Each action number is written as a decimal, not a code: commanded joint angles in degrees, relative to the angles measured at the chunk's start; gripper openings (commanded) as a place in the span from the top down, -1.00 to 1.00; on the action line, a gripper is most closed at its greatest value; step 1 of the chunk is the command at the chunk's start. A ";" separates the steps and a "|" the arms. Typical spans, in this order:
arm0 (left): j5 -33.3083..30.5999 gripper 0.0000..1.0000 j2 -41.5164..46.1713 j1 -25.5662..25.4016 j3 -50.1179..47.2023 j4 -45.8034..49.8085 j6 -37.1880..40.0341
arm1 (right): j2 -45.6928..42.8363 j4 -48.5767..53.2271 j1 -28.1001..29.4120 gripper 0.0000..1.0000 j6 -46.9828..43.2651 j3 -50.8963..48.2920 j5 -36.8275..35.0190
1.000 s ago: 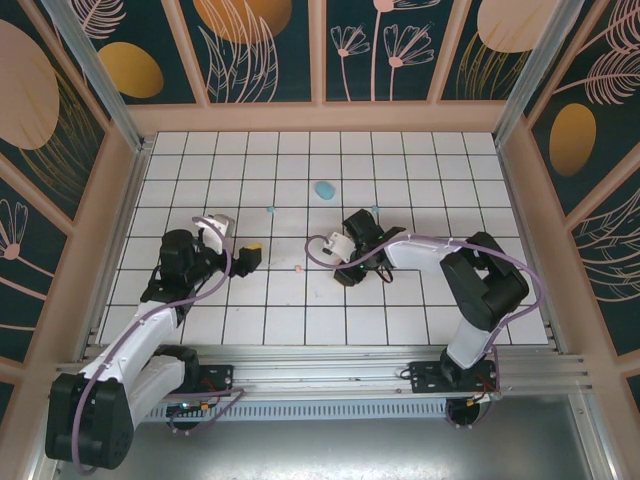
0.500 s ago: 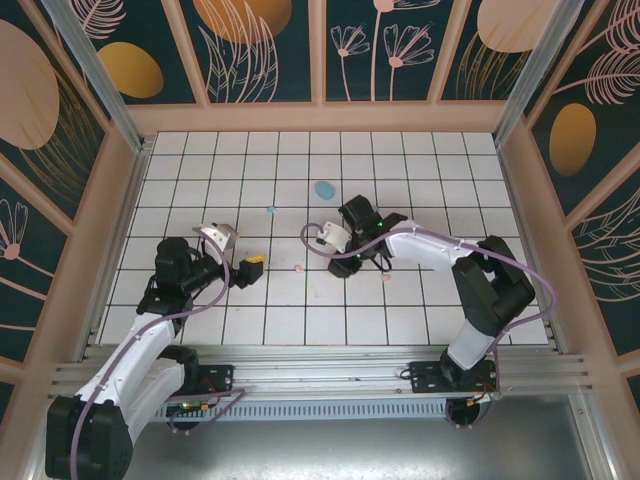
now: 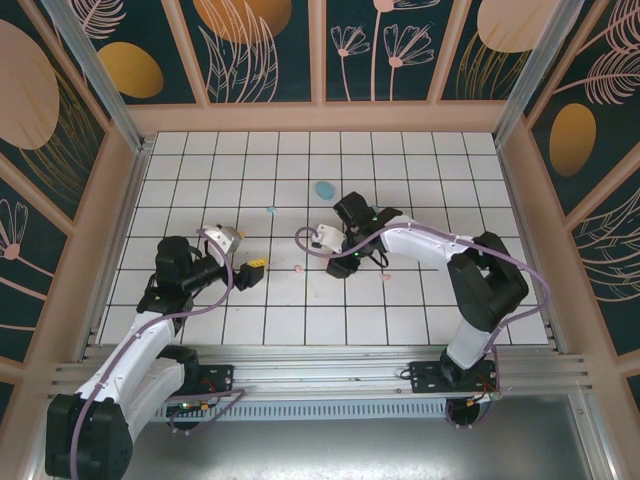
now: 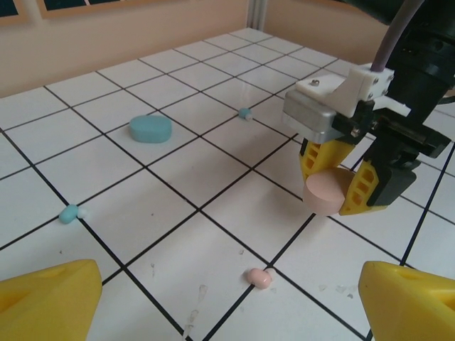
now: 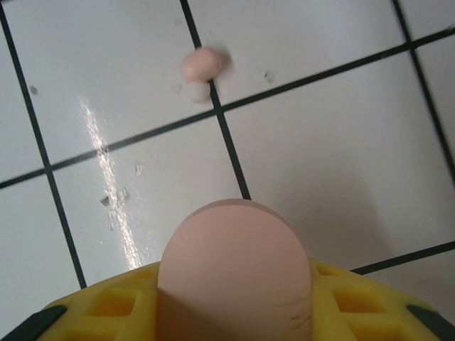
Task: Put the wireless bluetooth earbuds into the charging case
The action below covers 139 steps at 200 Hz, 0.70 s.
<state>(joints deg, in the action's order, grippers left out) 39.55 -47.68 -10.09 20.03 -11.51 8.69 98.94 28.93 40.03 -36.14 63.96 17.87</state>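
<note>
The right pincer (image 4: 334, 186) is closed part way. It squeezes a pink charging case (image 4: 321, 199) between its 2 yellow fingers. The case sits low, close to the white tiled table (image 4: 178, 177). I cannot tell if it touches the tiles.

The left pincer (image 4: 227, 291) is wide open and holds nothing. Its 2 yellow fingers sit at the bottom corners of the left wrist view. A pink earbud (image 4: 258, 277) lies on the table between them and a bit ahead, right on a black line. The fingers do not touch it. It is near the pink case but not touching it.

From the right wrist, a pink earbud (image 5: 201, 64) lies out in front of the round end of the pink case, just beside a spot where 2 black lines cross.

A teal earbud (image 4: 69, 213) lies on a black line off to the left. The other teal earbud (image 4: 245, 112) lies farther back, near the right pincer. A blue charging case (image 4: 150, 128) lies flat by itself between those 2, well apart from both pincers.

From the top, a second pink earbud (image 3: 387, 279) lies on the table just beside the right arm, on the near side.

All 4 earbuds are on the tiles, and none is in a case.
</note>
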 commanded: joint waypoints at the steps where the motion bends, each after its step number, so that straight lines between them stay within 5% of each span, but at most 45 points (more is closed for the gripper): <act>1: -0.89 -0.85 -0.44 -0.13 -0.52 1.43 3.28 | 2.76 -1.54 0.24 0.50 -2.39 -1.99 0.23; 39: -3.11 -0.83 -0.31 -0.20 -1.66 1.71 3.50 | 7.34 -5.15 -0.34 0.48 -0.96 -2.01 -0.73; 71: -4.03 -0.84 -0.39 -0.20 -0.32 3.63 4.38 | 9.49 -3.55 -0.79 0.10 2.95 1.69 -2.54; 139: -3.30 -0.88 -7.65 -0.13 3.24 -0.36 4.50 | 1.18 -2.91 -3.63 -0.25 7.15 -1.80 0.41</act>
<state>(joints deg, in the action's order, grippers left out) 35.48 -53.65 -10.09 20.67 -9.02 12.60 105.14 25.47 38.15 -31.18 64.12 16.67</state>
